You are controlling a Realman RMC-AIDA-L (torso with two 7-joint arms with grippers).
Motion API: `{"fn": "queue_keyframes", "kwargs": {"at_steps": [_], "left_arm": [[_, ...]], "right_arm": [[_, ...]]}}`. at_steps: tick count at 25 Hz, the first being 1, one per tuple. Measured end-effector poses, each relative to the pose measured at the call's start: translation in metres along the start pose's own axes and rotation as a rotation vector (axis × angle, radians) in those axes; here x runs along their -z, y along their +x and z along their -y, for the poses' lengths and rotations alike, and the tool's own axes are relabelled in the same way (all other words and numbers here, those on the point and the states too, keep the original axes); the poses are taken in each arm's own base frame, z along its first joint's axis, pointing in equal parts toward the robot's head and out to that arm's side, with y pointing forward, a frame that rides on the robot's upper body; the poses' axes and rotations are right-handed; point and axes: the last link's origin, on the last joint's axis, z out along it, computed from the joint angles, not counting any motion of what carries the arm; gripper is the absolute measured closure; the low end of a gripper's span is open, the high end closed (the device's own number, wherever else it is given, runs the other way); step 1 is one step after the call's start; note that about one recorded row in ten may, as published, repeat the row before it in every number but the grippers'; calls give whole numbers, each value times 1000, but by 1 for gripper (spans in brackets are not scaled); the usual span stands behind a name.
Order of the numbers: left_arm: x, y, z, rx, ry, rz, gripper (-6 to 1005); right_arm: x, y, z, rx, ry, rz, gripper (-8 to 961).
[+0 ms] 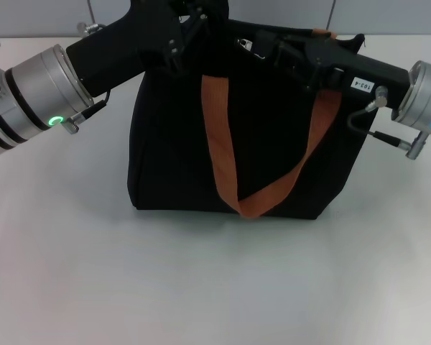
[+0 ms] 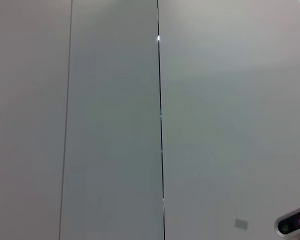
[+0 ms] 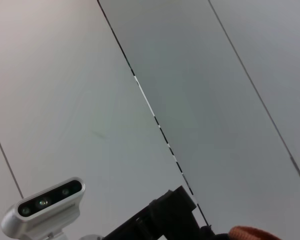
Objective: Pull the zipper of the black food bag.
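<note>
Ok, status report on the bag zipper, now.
Both grippers at top of black food bag, left gripper, right gripper. Zipper between them. Orange strap hangs in front.

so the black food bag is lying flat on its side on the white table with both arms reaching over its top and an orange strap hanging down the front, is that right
Not quite. The head view shows the black food bag standing upright on the white table, not lying on its side. The rest holds: the left gripper and right gripper both reach over its top, and an orange strap hangs down the front.

My two arms crowd the black food bag's [image 1: 172, 144] top from left and right. Near the bag, the counter [image 1: 201, 287] lies open.
</note>
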Motion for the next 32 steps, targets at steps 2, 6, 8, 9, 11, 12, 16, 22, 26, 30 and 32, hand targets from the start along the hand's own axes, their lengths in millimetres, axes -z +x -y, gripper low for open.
{"fn": "queue_keyframes", "kwargs": {"at_steps": [2, 6, 8, 9, 11, 12, 16, 22, 26, 30, 32], "left_arm": [[0, 0, 0, 0, 2, -1, 983], [0, 0, 0, 0, 3, -2, 983], [0, 0, 0, 0, 3, -3, 983], [0, 0, 0, 0, 3, -3, 983], [0, 1, 0, -1, 2, -3, 983], [0, 1, 0, -1, 2, -3, 983], [0, 1, 0, -2, 2, -4, 983], [0, 1, 1, -2, 3, -4, 983], [0, 1, 1, -2, 3, -4, 984], [0, 1, 0, -2, 3, -4, 984], [0, 1, 0, -2, 3, -4, 984]], "right_arm": [[1, -3, 1, -6, 6, -4, 954], [5, -9, 4, -27, 20, -8, 954], [6, -11, 4, -30, 22, -8, 954], [6, -13, 5, -30, 22, -9, 954], [6, -15, 5, -28, 23, -17, 954], [6, -15, 5, -28, 23, -17, 954], [8, -18, 7, -26, 31, -45, 954], [9, -20, 8, -26, 39, -63, 953], [10, -21, 9, -29, 43, -65, 953], [10, -21, 9, -30, 43, -74, 953], [11, -21, 9, -28, 41, -75, 953]]}}
